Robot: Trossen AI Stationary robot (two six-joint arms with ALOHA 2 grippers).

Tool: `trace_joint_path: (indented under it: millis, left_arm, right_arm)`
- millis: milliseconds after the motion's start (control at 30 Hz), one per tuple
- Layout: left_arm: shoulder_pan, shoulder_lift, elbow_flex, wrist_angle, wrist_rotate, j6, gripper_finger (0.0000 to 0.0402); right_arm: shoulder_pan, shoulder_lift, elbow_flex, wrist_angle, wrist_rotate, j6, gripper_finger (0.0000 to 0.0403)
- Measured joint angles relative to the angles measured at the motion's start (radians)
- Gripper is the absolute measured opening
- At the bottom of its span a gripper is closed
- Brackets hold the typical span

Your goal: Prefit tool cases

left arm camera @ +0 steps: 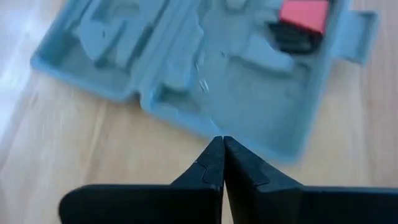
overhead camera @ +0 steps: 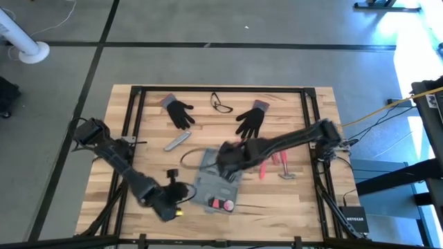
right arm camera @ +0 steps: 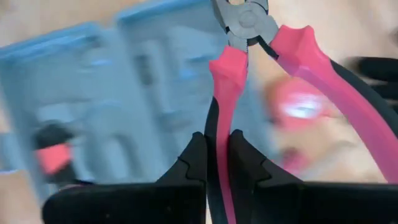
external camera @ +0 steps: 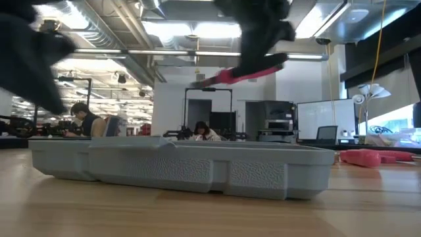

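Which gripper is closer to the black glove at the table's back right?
Right. The right gripper, shut on the pink-handled pliers, hangs over the tool case, just short of that glove. The left gripper, shut and empty, is by the case's near left edge, farther off.

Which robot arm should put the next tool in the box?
The right one, probably. The right gripper already pinches the pink-handled pliers above the open tool case. The left gripper is shut, empty, beside the case.

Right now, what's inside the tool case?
The tool case holds one red-and-black tool and a round pink item at one end; visible recesses are empty. The right pincer, gripping pink pliers, hides part.
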Motion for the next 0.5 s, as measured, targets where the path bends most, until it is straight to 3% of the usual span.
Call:
trace_joint_path:
  millis: [167,267,500]
  left_arm:
    - [0.199,0.000,0.000,0.193,0.206,0.316,0.0000]
    - [0.320,0.000,0.000,0.345,0.276,0.468,0.0000]
    - [0.519,0.017,0.000,0.509,0.414,0.560,0.0000]
  right_arm:
    - [-0.051,-0.207,-0.190,0.002,0.004,0.068,0.0026]
    - [-0.058,-0.315,-0.307,0.024,0.003,0.152,0.0026]
    - [0.008,-0.415,-0.463,0.074,-0.024,0.316,0.0026]
